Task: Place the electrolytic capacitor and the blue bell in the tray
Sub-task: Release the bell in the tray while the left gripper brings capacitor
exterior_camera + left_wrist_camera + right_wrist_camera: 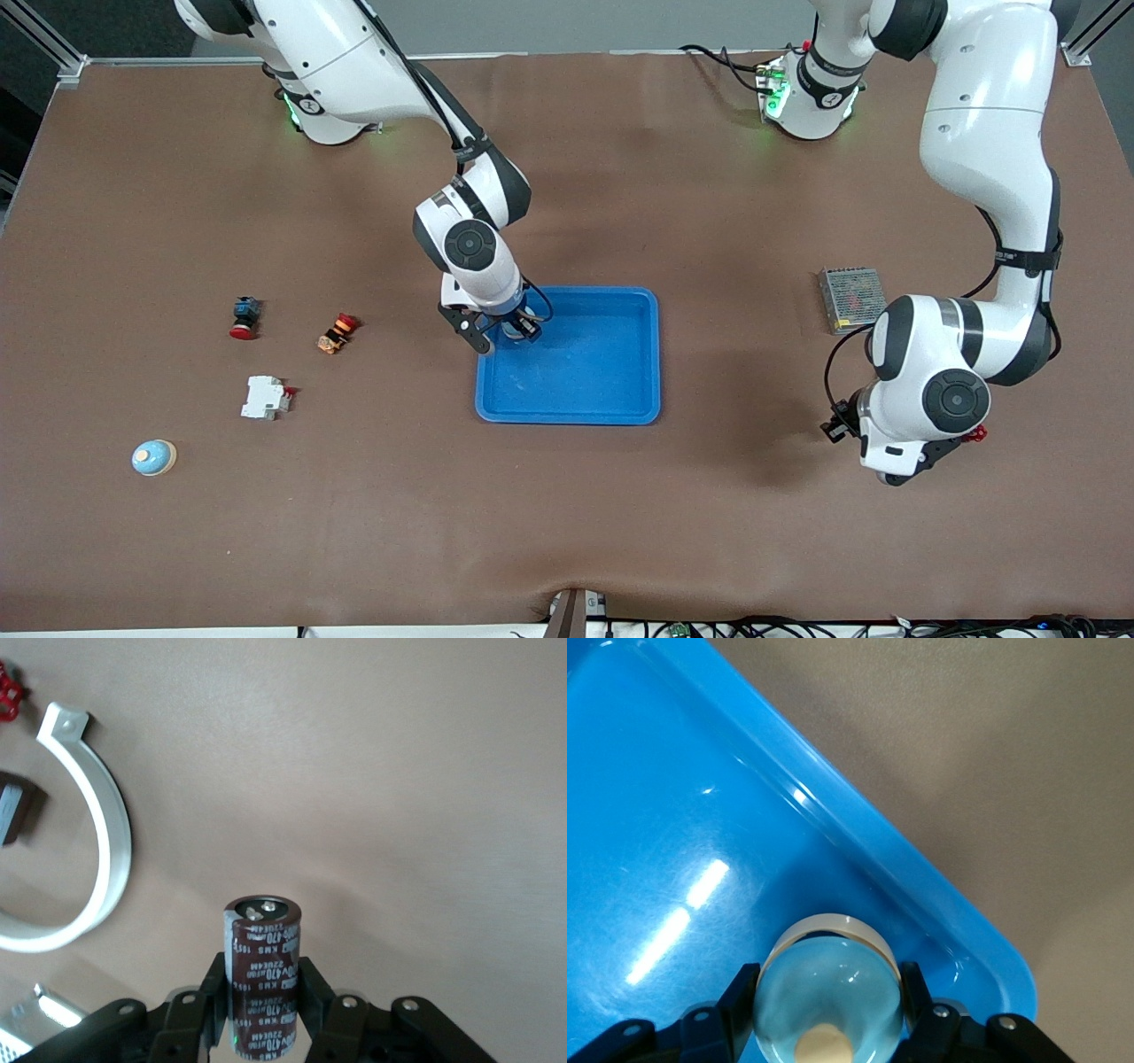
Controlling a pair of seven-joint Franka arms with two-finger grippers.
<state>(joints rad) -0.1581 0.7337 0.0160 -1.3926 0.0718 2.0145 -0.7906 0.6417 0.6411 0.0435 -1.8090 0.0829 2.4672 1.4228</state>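
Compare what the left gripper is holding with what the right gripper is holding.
The left gripper is shut on a dark brown cylindrical capacitor with printed lettering; the right gripper is shut on a glossy pale blue domed bell. The capacitor is over bare table at the left arm's end; the bell is over a corner of the blue tray. Both are gripped between two fingers, neither released.

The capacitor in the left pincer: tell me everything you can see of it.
The capacitor is a dark brown cylinder with pale printed lettering and a grey top bearing two silvery terminals. It stands upright, clamped at its lower sides by the shut left pincer, with brown table beneath. It is not yet in the tray.
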